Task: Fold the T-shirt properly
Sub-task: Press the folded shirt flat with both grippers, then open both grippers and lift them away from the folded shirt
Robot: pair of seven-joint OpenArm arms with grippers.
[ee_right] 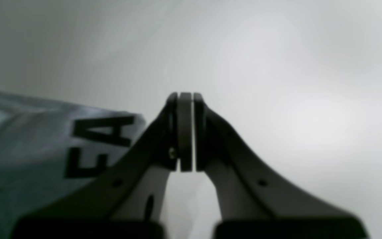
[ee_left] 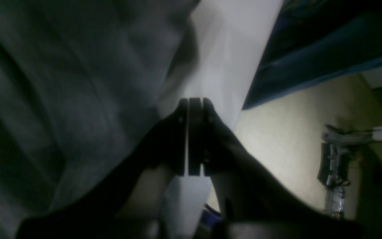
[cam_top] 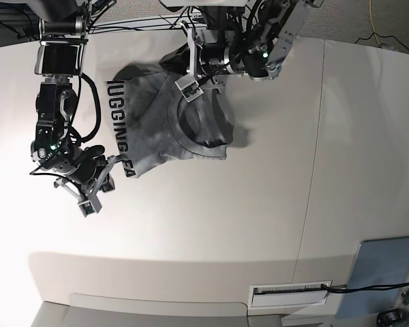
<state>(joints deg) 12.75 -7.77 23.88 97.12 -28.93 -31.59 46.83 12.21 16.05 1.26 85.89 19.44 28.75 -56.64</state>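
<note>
The grey T-shirt (cam_top: 165, 126) lies crumpled at the table's far middle, with black lettering along its left edge and the round collar towards the front. My left gripper (cam_top: 188, 90) hovers over the shirt's far part; in the left wrist view it (ee_left: 194, 103) is shut with nothing seen between the pads, and the grey cloth (ee_left: 71, 99) lies just to its left. My right gripper (cam_top: 90, 204) is just off the shirt's lettered front-left corner. In the right wrist view it (ee_right: 186, 97) is shut and empty, with the letters "FA" on the shirt (ee_right: 98, 146) beside it.
The white table (cam_top: 259, 218) has a seam running front to back on the right. A blue-grey panel (cam_top: 385, 269) and a slotted plate (cam_top: 290, 291) sit at the front right. Cables hang behind the far edge. The floor (ee_left: 287, 146) shows beyond the table edge.
</note>
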